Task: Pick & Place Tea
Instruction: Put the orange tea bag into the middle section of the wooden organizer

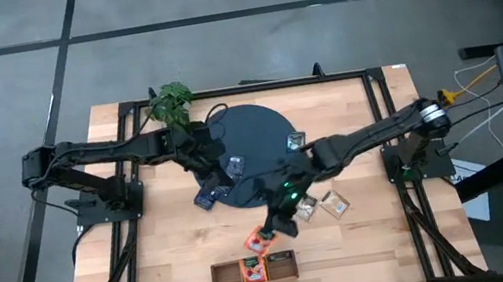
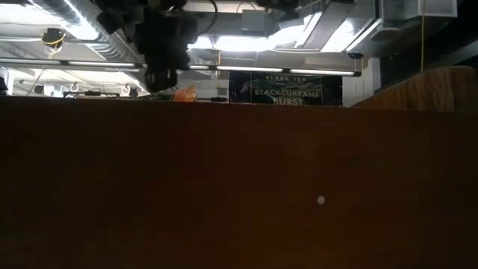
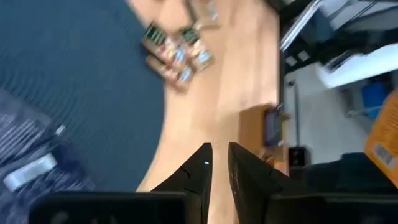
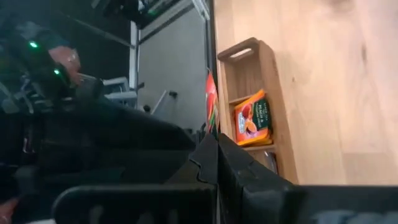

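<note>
Two arms over a wooden table [image 1: 167, 245], seen from above. Right gripper [image 1: 272, 229]: lower centre of the high view, just above the long wooden tray [image 1: 227, 276], its fingers pressed together on the thin edge of a red-orange tea sachet [image 1: 256, 243]; in the right wrist view that sachet [image 4: 211, 99] stands edge-on between the closed fingers [image 4: 239, 171] above the tray [image 4: 273, 93]. Left gripper [image 1: 205, 181]: centre of the high view, at the left edge of the dark round mat [image 1: 260, 129]; in the left wrist view its fingers [image 3: 196, 177] stand close with only a narrow gap, pinching nothing, over bare wood beside the mat [image 3: 81, 87]. Tea, remaining: one orange sachet [image 1: 252, 270] lying flat in the tray's middle compartment, also visible in the right wrist view [image 4: 252, 117]; blue sachets [image 1: 233, 166] on the mat near the left gripper, one [image 1: 296, 140] toward the mat's right side; beige-green sachets [image 1: 332, 204] on the wood right of the right gripper, seen as a cluster [image 3: 177, 53] in the left wrist view. Leafy green plant [image 1: 169, 101]: upper left of the mat. Low view: mostly blocked by a dark wooden wall, with a blue packet reading "Blackcurrant Burst" [image 2: 287, 90] above it.
</note>
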